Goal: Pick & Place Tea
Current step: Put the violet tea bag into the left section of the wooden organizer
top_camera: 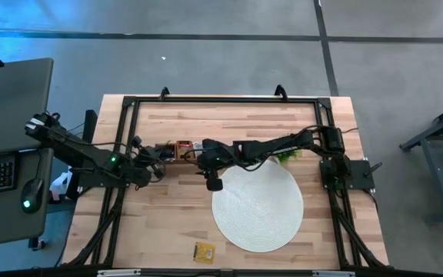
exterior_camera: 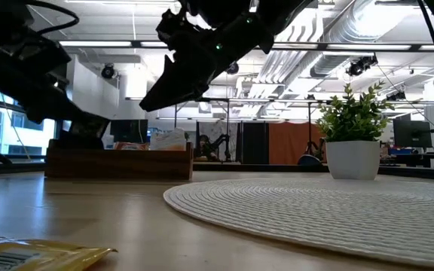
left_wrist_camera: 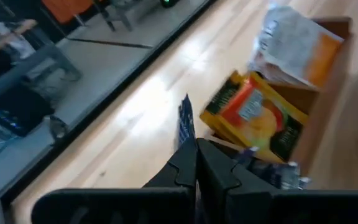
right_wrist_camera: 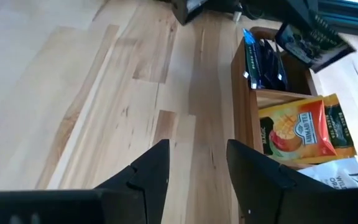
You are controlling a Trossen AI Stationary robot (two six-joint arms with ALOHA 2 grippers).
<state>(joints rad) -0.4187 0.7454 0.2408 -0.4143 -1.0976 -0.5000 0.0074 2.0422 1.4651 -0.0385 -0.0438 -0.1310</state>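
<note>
The brown wooden divided tray (top_camera: 181, 148) stands at the table's middle left and holds tea packets: black ones (right_wrist_camera: 263, 62), a yellow one (right_wrist_camera: 291, 130) and a white-and-orange one (left_wrist_camera: 297, 43), standing on edge in its compartments. My left gripper (left_wrist_camera: 194, 155) is over the tray's left end, shut on a black tea packet (right_wrist_camera: 309, 40). My right gripper (right_wrist_camera: 197, 165) hangs open over bare wood just near of the tray (right_wrist_camera: 244, 106), touching nothing. Another yellow packet (top_camera: 204, 251) lies flat near the table's near edge. My left gripper pinches the black tea packet between its two fingers by one edge (left_wrist_camera: 186, 134), and the packet sticks out past the fingertips edge-on. In the right wrist view the packet (right_wrist_camera: 309, 40) is lifted clear above the tray's compartment of black packets, tilted.
A round white woven mat (top_camera: 257, 208) lies right of the tray, with a small green plant in a white pot (exterior_camera: 353, 139) at its far side. Bare wooden table (top_camera: 152, 223) stretches toward the near left. A black frame (top_camera: 221, 100) borders the table.
</note>
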